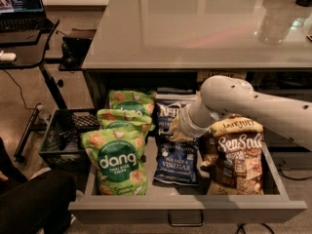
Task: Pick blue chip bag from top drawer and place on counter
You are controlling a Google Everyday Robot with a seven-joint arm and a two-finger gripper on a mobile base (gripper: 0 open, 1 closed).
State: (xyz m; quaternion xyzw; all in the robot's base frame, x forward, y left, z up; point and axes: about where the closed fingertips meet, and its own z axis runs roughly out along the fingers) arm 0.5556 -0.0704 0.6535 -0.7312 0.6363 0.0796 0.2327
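Note:
The top drawer (187,210) stands pulled open under the counter (195,28). Two blue chip bags stand in its middle row: the front one (179,165) reads "Sea Salt & Vinegar", and the rear one (168,112) is partly hidden behind my arm. My gripper (178,132) reaches in from the right and sits at the top edge of the front blue bag, between the two blue bags. My white arm (243,101) covers the gripper's upper part.
Three green "dang" bags (116,161) fill the drawer's left side. Brown "Sea Salt" bags (235,155) stand on its right, close under my arm. A black wire basket (63,135) sits on the floor to the left, beside a black desk with a laptop (22,13).

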